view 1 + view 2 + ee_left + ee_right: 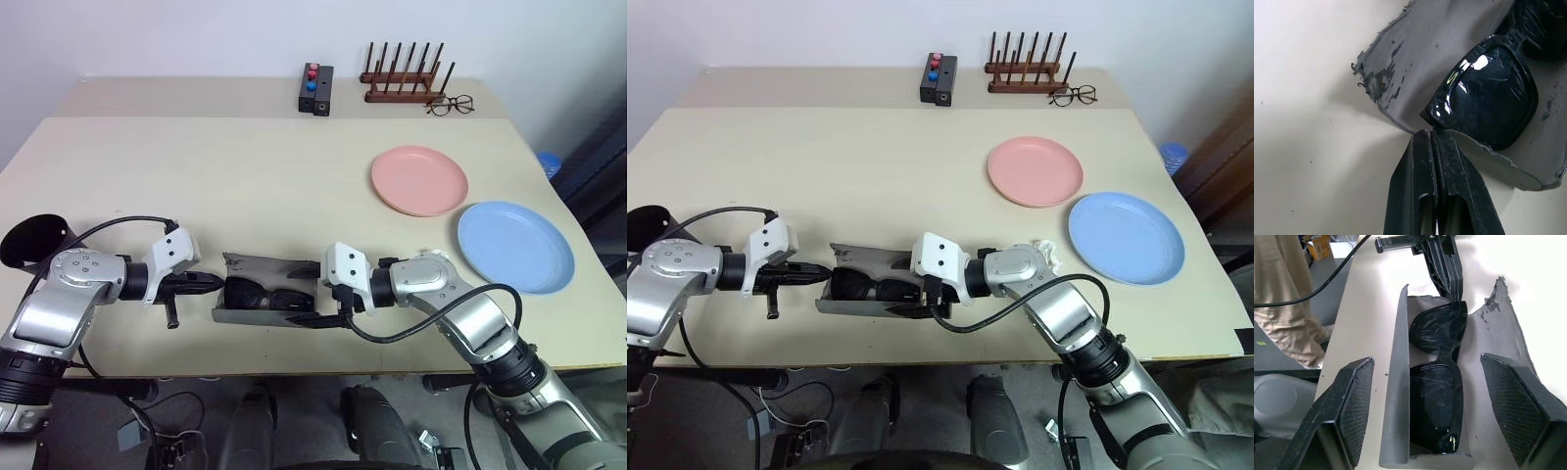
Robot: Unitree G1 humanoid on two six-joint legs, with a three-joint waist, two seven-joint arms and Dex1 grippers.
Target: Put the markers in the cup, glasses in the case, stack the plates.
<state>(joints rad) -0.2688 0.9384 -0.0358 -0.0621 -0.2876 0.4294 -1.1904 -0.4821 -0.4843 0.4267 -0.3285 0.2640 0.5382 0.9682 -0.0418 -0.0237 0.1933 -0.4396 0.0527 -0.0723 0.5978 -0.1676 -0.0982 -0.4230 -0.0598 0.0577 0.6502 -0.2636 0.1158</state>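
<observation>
Fingers: left (1437, 186) pressed together at the case (1396, 396) end by the glasses (1437, 396); right (1435, 416) spread, straddling case. Seat glasses fully before closing lid.

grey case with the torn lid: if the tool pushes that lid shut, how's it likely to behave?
Probably floppy: the case has a thin lid with a ragged, torn edge, so it may bend rather than swing cleanly. Likely light, so it may slide on the smooth table when pushed from one side. The sunglasses lie loose and glossy inside and could shift.
</observation>
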